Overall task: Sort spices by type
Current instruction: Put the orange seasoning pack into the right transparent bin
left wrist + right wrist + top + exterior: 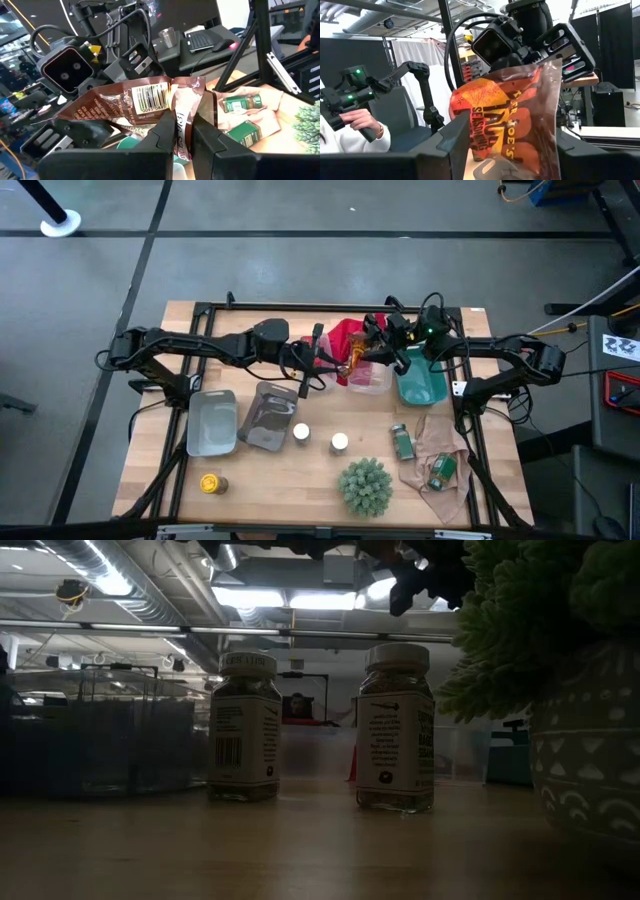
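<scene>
Nearest the low camera stood two white-topped jars (245,725) on the bare wood, with the spiky plant's pot (590,740) looming at the right edge.

Going from left to right in the high view: a yellow-capped jar (210,483) sat alone near the front corner, then a pale grey tray (212,423) and a darker grey tray (266,417) side by side, apparently bins for sorted types. The two jars stood just right of the darker tray. Above them, mid-table, both arms met over a clear container (366,377) beside a red cloth (345,335). The left gripper (182,131) reached in nearly level from the left, its fingers clamped on one edge of a seasoning packet (145,102). The right gripper (512,140), stretched in from the right with its wrist bent down, had its fingers part open around the opposite side of that packet, which hung in the air between them. I judged this a hand-over or a shared steadying of the floppy pouch. Farther right lay a teal tray (420,386), then two green-labelled jars (402,443) on crumpled brown paper (432,450).
</scene>
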{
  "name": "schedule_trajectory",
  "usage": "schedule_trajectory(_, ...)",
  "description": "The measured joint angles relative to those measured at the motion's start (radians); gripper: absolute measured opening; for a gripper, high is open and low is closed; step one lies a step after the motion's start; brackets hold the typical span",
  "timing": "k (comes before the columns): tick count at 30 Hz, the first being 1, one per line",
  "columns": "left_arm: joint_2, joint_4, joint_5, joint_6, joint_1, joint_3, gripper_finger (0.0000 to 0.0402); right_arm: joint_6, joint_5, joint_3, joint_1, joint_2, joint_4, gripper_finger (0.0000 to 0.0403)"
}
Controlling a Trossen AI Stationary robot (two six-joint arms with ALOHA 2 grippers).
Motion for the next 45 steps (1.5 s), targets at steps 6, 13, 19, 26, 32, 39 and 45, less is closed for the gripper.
schedule_trajectory(6,0.019,0.014,0.002,-0.013,0.011,0.000,0.0019,-0.057,0.019,0.000,0.055,0.001,-0.003,0.0155)
schedule_trajectory(13,0.034,0.010,0.002,-0.010,0.012,0.000,0.0028,-0.060,0.038,0.000,0.068,0.001,-0.012,0.0062)
schedule_trajectory(19,0.031,0.000,-0.010,-0.013,0.014,0.001,0.0030,-0.043,0.041,0.000,0.053,0.001,-0.012,0.0024)
schedule_trajectory(26,0.031,-0.020,-0.164,-0.159,0.011,0.001,0.0077,0.053,0.022,0.000,0.010,0.000,-0.034,0.0031)
schedule_trajectory(32,0.032,-0.113,-0.210,-0.217,0.015,0.000,0.0148,0.122,-0.044,0.000,-0.062,-0.001,-0.034,0.0022)
schedule_trajectory(39,0.032,-0.328,-0.204,-0.239,0.027,0.000,0.0181,0.243,-0.147,0.002,-0.133,-0.002,-0.033,0.0025)
schedule_trajectory(45,0.032,-0.430,-0.200,-0.281,0.027,0.000,0.0179,0.303,-0.229,0.002,-0.194,-0.002,-0.033,0.0021)
